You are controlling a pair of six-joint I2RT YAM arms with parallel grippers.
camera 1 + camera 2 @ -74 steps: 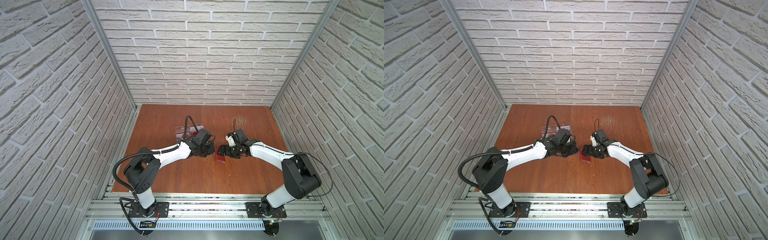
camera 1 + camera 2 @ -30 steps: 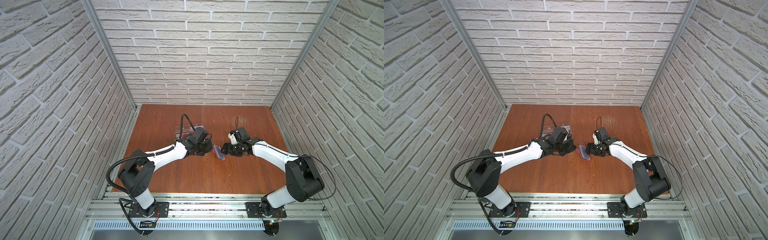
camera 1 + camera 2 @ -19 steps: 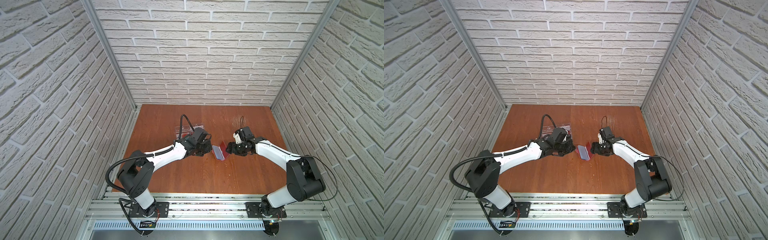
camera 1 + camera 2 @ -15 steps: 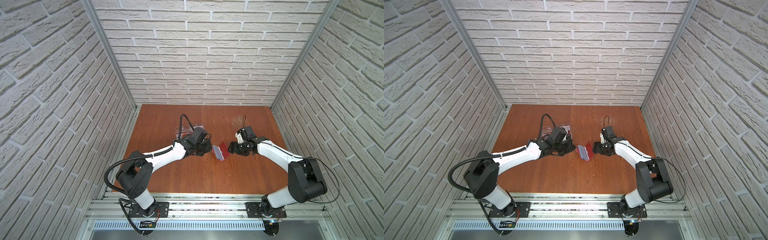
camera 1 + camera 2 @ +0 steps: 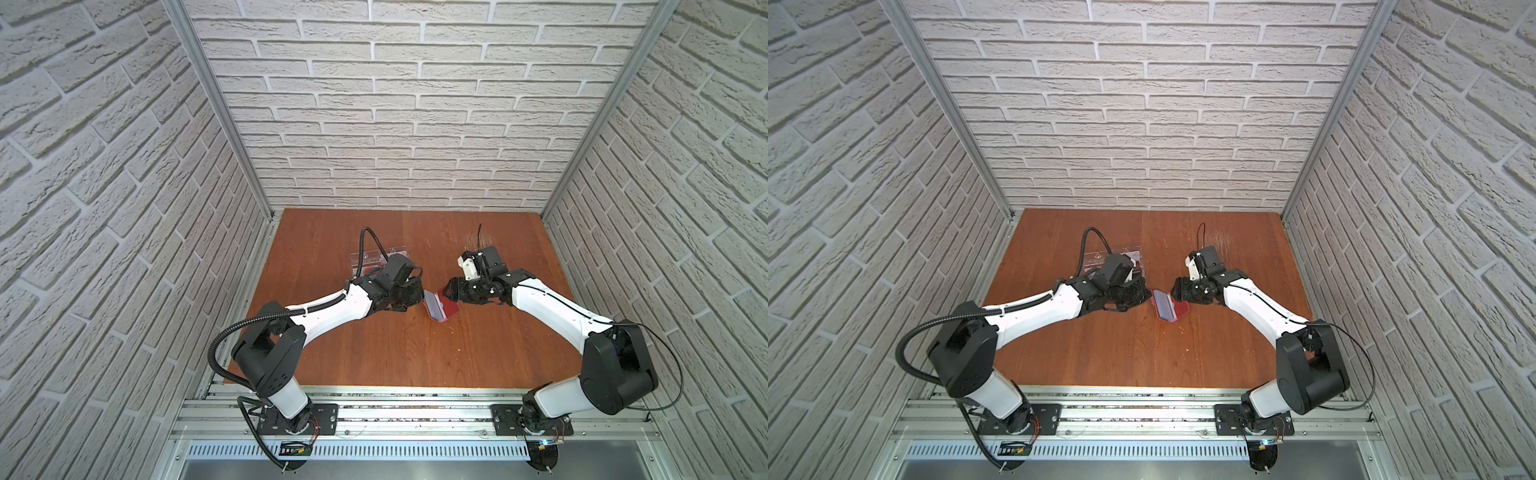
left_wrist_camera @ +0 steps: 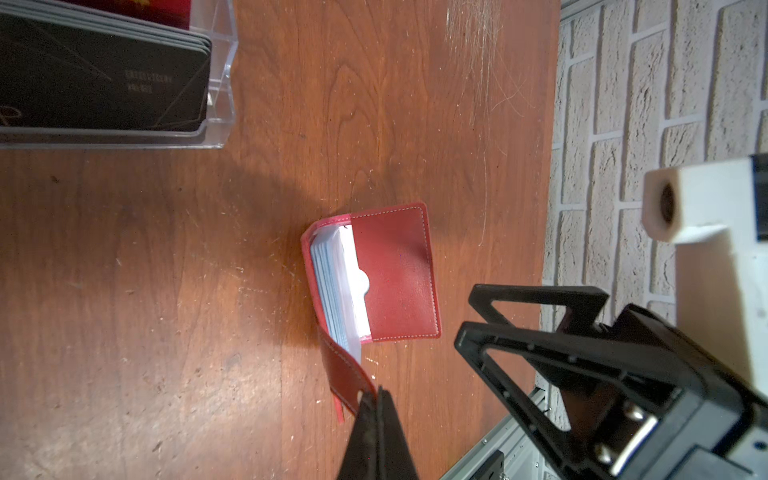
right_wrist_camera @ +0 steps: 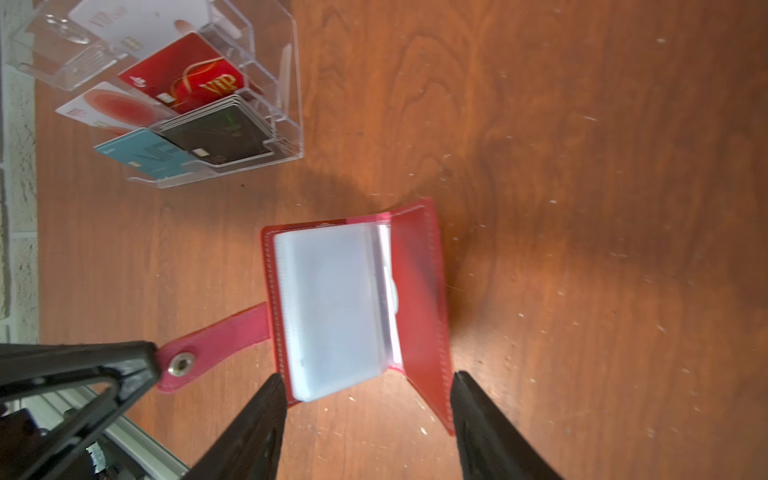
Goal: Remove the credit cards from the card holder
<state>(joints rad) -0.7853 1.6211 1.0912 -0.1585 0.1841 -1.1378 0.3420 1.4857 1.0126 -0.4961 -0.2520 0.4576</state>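
Both jaws of the left gripper [image 6: 376, 401] pinch the strap tab [image 7: 216, 332] of the red booklet-style card holder [image 7: 332, 299], likely anchoring it open on the wooden table [image 7: 582, 166]. The right gripper [image 7: 368, 395] straddles it, jaws apart. Dark grey credit cards [image 7: 220, 137] sit in a nearby clear acrylic tray [image 7: 293, 83].

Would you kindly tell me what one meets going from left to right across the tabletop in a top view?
In order: clear acrylic tray → left gripper → red card holder → right arm's white camera mount.
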